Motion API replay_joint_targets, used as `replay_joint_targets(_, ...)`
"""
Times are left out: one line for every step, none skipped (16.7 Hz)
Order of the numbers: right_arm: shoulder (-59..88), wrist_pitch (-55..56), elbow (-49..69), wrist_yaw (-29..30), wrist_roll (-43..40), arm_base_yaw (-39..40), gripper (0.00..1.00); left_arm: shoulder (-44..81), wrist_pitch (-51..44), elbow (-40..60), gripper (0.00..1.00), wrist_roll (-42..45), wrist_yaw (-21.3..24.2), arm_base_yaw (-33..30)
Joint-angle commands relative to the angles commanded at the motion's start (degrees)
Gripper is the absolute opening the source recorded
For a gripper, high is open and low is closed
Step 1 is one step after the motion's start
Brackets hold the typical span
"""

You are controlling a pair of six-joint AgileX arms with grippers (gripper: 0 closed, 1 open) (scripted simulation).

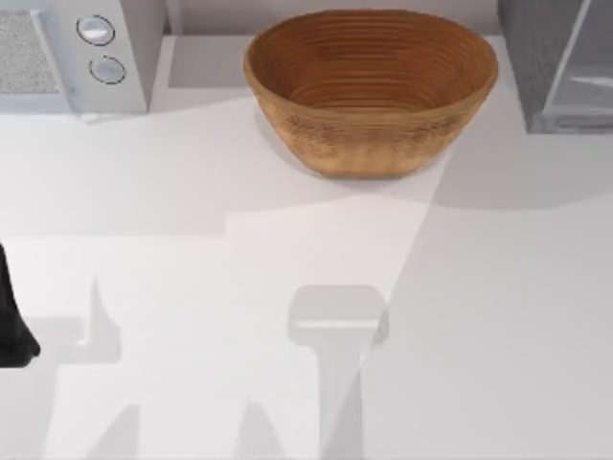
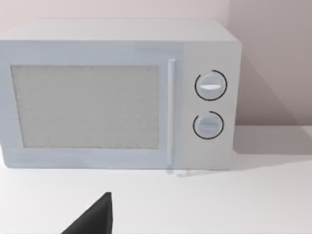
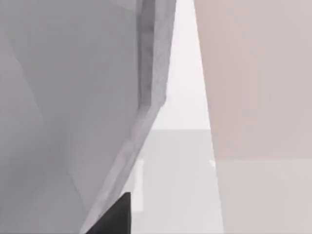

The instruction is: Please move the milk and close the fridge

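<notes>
Top view: a woven brown oval bowl (image 1: 372, 88) stands at the back centre of the white worktop (image 1: 498, 316). The white appliance with 2 round knobs (image 1: 81, 53) occupies the back left corner; the dark grey speckled box-shaped fridge (image 1: 536, 48), with its pale grey flat door panel (image 1: 584, 77) swung outward, occupies the back right corner. The bowl lies between the 2 appliances, apart from both. The left arm (image 1: 11, 316) is a dark form at the left edge.

Left wrist view: the white appliance faces the camera, door shut, with a dark part of the left gripper (image 2: 92, 219) below it; whether its jaws are open or closed cannot be told.

Right wrist view: the right gripper (image 3: 114, 217) sits close beside the fridge's grey panel (image 3: 73, 97); jaw state likewise cannot be told.
</notes>
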Motion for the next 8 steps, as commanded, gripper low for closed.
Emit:
replay_joint_targets(-0.51,0.98,-0.82,2.27,1.51,2.09,1.00,0.00,0.00,0.00,1.00,0.00,0.00,0.00)
replay_joint_targets(-1.01,1.86,-1.67,4.62,2.88,4.36,1.00,0.00,0.00,0.00,1.00,0.00,0.00,0.00)
replay_joint_targets(-1.44,2.63,-2.63,6.95,4.22,7.07,1.00,0.00,0.00,0.00,1.00,0.00,0.00,0.00)
replay_joint_targets(-1.79,3.34,-3.66,9.21,5.72,10.26,1.00,0.00,0.00,0.00,1.00,0.00,0.00,0.00)
replay_joint_targets(-2.07,3.99,-4.79,11.44,7.48,13.80,1.00,0.00,0.00,0.00,1.00,0.00,0.00,0.00)
replay_joint_targets(-2.36,4.68,-6.02,13.72,9.44,17.51,1.00,0.00,0.00,0.00,1.00,0.00,0.00,0.00)
replay_joint_targets(-2.72,5.50,-7.32,16.01,11.56,21.36,1.00,0.00,0.00,0.00,1.00,0.00,0.00,0.00)
replay_joint_targets(-3.19,6.43,-8.55,18.24,13.82,25.21,1.00,0.00,0.00,0.00,1.00,0.00,0.00,0.00)
